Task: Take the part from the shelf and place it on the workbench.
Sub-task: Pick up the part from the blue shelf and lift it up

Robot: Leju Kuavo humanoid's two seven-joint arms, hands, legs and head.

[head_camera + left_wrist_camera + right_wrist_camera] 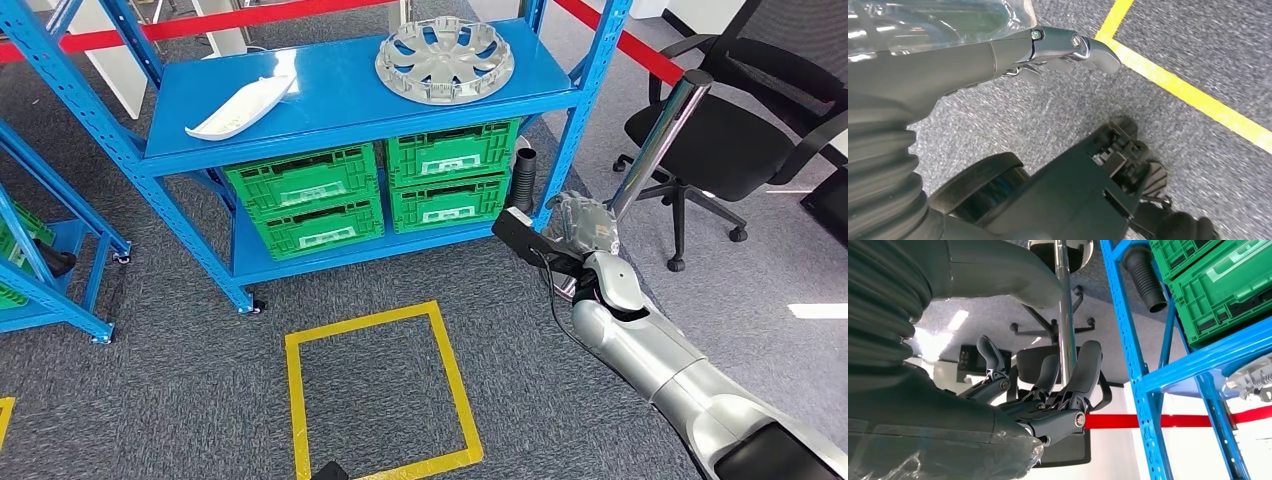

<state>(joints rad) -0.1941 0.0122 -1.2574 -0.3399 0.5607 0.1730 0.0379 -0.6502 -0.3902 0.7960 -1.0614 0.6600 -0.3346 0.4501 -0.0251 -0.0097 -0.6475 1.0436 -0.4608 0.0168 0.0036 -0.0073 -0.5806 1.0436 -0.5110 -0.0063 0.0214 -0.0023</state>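
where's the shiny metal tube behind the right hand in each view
Head view: metal tube slants up from the right hand, right of the blue shelf.
Right wrist view: tube runs behind the curled fingers.
Left wrist view: not in it.
Shared landmark: blue shelf post and green crates.

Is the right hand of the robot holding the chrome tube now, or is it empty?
Empty: in the head view the chrome tube stands behind the right hand; the wrist view shows it passing behind the fingers.
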